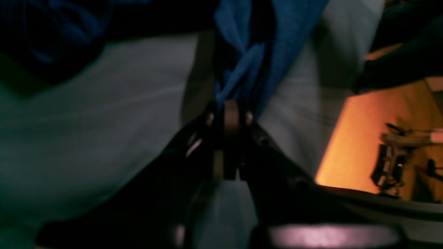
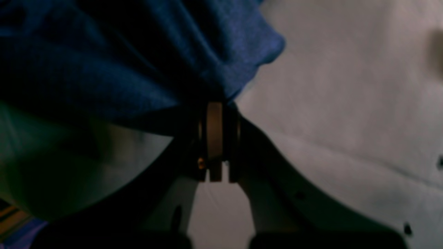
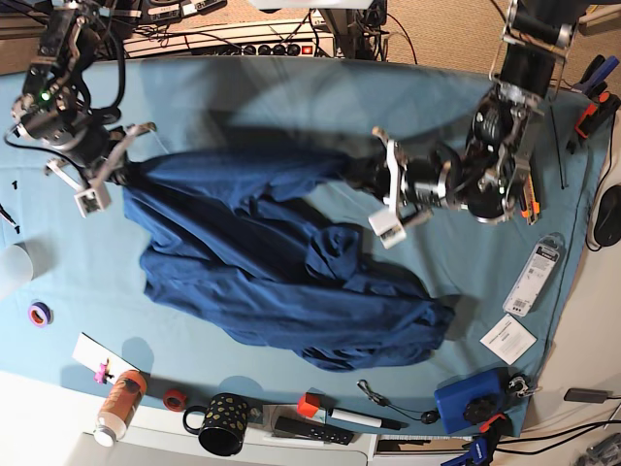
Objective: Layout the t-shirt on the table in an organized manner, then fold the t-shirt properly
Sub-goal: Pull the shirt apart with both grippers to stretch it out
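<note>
Both sets of fingers clamped on the t-shirt (image 3: 281,267): right gripper (image 3: 124,170) pinching bunched fabric at the garment's far corner beside the worktop (image 3: 243,92) edge, left gripper (image 3: 374,175) pinching a gathered fold at the opposite upper corner. Top edge stretched between the two grips, raised off the cloth. Remaining navy fabric rumpled below, trailing toward a black mug (image 3: 221,424) at the near edge.

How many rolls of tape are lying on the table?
2 that I can see: a purple roll near the left edge, and a red roll beside the spotted mug. The t-shirt may hide others.
</note>
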Robot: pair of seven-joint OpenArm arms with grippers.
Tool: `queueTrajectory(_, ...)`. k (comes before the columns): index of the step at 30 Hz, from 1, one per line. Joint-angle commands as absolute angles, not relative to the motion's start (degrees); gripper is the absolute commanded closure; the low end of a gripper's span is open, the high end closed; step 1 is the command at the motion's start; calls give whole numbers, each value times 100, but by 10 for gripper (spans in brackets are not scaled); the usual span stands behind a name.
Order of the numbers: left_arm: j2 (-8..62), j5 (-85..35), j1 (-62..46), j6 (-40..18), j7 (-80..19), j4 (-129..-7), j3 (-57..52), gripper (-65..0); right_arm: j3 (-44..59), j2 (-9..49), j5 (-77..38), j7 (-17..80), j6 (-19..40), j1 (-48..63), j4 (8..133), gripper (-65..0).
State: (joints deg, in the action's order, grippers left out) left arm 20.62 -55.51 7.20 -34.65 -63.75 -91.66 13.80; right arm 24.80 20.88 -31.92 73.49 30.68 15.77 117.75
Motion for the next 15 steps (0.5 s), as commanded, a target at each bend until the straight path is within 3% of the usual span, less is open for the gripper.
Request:
queueTrajectory(1, 2126, -5389, 749, -3570, -6285, -9292, 1330, -17, 2679, 2209, -3039, 7288, 3033, 1557, 11867, 0)
queueTrajectory(3, 2126, -5081, 652, -3699, -6031, -9306, 1330, -232, 2904, 2209, -3037, 7312, 3039, 1575, 11867, 0)
queueTrajectory(4, 2119, -4880, 628, -3612, -5826, -9306, 1330, -315, 3011, 2209, -3037, 7314, 3044, 1573, 11867, 0)
queueTrajectory(5, 2108, -4646, 620, -3389, -5614, -9303, 1330, -354, 3105, 2209, -3039, 7310, 3044, 1573, 11867, 0)
queueTrajectory(10, 2051, -3636, 679, -2786, -4630, -9303, 1332, -358, 3297, 2204, -3046, 7312, 3041, 1573, 11867, 0)
queueTrajectory(15, 1671, -3555, 681, -2672, -4600, -9301, 1332, -355, 3295, 2202, -3061, 7308, 3041, 1573, 11867, 0)
